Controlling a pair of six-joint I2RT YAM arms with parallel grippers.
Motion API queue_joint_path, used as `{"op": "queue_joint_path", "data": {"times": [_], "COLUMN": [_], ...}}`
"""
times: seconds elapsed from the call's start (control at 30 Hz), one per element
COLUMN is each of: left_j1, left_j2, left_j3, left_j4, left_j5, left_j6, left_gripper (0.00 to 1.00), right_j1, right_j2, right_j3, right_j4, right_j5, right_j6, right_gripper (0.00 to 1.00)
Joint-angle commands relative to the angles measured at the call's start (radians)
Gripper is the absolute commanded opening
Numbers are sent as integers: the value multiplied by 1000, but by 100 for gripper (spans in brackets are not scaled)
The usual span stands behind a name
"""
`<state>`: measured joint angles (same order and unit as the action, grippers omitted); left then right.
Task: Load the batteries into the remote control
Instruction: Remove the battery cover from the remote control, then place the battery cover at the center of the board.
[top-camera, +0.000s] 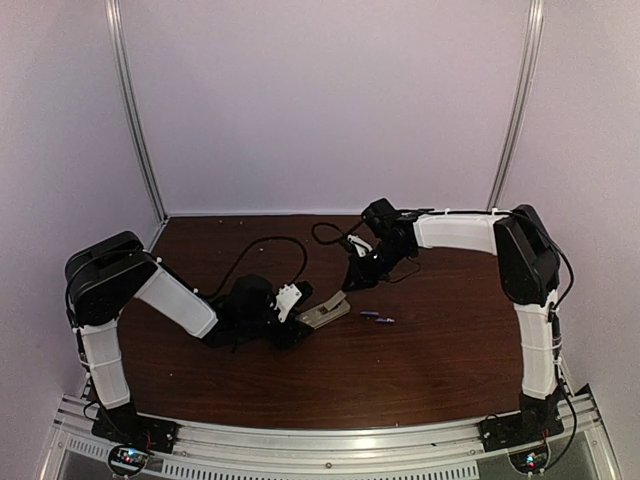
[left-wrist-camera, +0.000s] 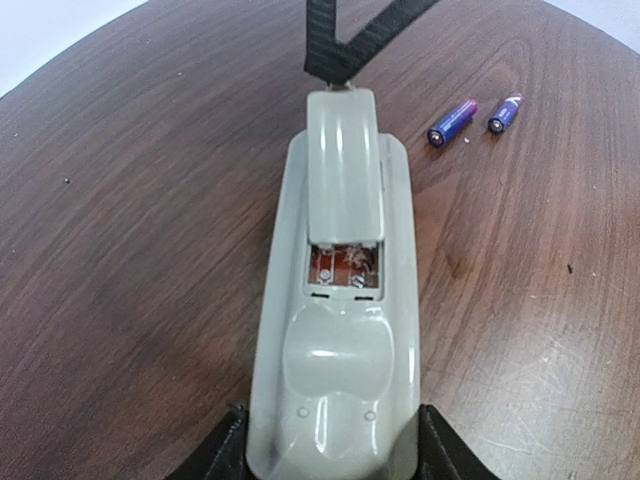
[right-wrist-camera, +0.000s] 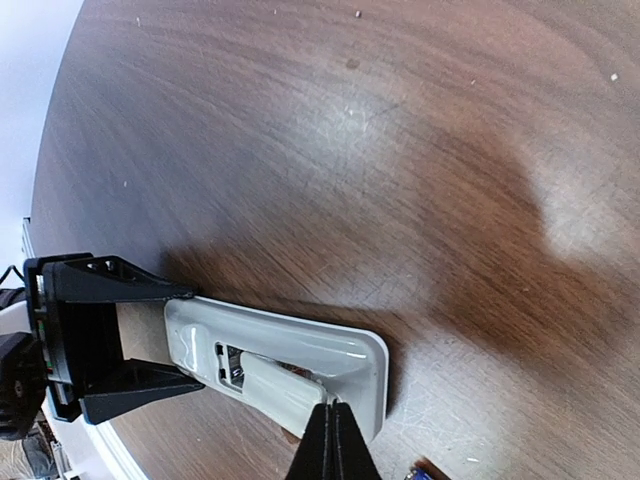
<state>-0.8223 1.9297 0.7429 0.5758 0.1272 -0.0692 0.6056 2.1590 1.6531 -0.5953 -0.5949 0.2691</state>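
The grey-beige remote control lies back-up on the wooden table. My left gripper is shut on its near end, one black finger against each side. The beige cover is tilted up off the remote's back, its far end raised, so a strip of the battery compartment shows. My right gripper is shut, its tips pressed together at the cover's far end; whether they pinch its lip is unclear. Two purplish batteries lie side by side on the table, right of the remote, untouched.
From above, the remote sits mid-table between both arms, with the batteries just to its right. A black cable loops behind the left gripper. White walls close in the back and sides.
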Motion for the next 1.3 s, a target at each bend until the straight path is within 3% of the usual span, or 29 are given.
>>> {"op": "queue_joint_path", "data": {"times": [0.0, 0.4, 0.77, 1.07, 1.27], "left_j1": [-7, -8, -8, -8, -7], "left_j2": [35, 31, 15, -10, -33], "left_j3": [1, 10, 7, -5, -2], "left_j4": [-82, -100, -122, -140, -154], "left_j5": [-11, -15, -40, -63, -78], "left_j6": [11, 24, 35, 34, 31], "left_gripper": [36, 36, 37, 43, 49], "right_j1": [-41, -143, -150, -150, -149], "right_j2": [-75, -103, -81, -82, -128], "right_j3": [-18, -81, -69, -50, -66], "right_j4": [34, 21, -33, -86, -131], "right_j5": [-7, 131, 234, 276, 300], "right_j6": [20, 13, -9, -20, -39], "right_gripper": [0, 0, 0, 11, 25]}}
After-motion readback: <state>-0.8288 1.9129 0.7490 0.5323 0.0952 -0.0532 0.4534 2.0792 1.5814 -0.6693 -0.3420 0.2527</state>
